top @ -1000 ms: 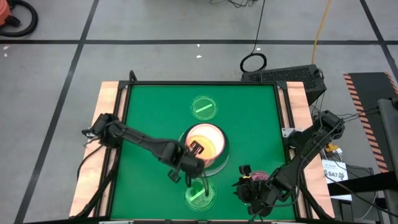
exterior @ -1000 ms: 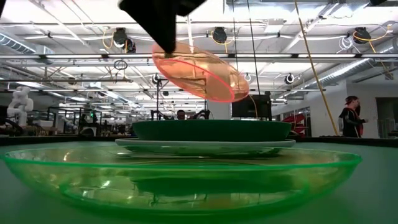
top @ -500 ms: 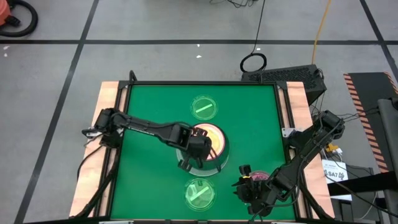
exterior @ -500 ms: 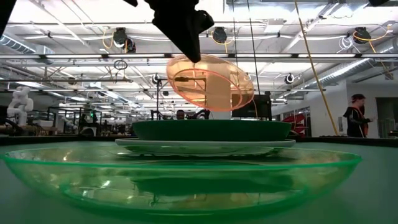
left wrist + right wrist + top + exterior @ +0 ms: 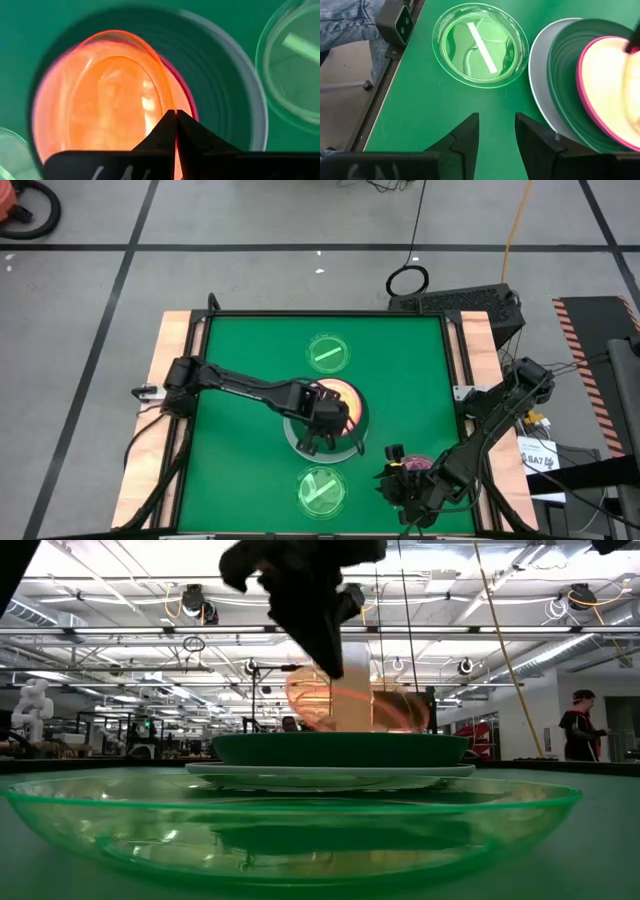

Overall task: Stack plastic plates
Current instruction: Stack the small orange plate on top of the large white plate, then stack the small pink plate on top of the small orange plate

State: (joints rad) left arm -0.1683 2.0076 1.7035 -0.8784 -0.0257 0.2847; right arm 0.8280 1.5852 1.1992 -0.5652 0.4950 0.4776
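A stack of large plates sits mid-table: pale mint-white (image 5: pixel 292 438) at the bottom, then dark green (image 5: pixel 358 420), bright pink (image 5: pixel 580 75) and cream (image 5: pixel 610 85) on top. My left gripper (image 5: pixel 327 420) is over the stack, shut on a small translucent orange plate (image 5: pixel 110 100), which also shows tilted in the low view (image 5: pixel 350 705). One translucent green plate (image 5: pixel 327 352) lies flat on the far side, another (image 5: pixel 320 490) on the near side. My right gripper (image 5: pixel 495 117) is open and waits near the table's near right corner (image 5: pixel 400 480). My left gripper pinches the orange plate's rim (image 5: pixel 172 100) between its two fingers, coming from above and pointing down. The plate hangs tilted below the fingers over the stack. Its lower edge (image 5: pixel 340 728) is hidden behind the dark green plate's rim, so whether it touches the cream plate cannot be told.
The green mat has wooden borders on its left (image 5: pixel 165 380) and right (image 5: pixel 478 350). Something pink (image 5: pixel 416 466) shows under the right arm at the near right. A person (image 5: pixel 577 735) stands far off in the room. Bare mat lies left and right of the stack.
My left gripper has moved a little toward the table's right and down toward the stack, staying shut on the orange plate. The plate was tilted well above the stack; it has sunk until its lower edge is behind the dark green plate's rim.
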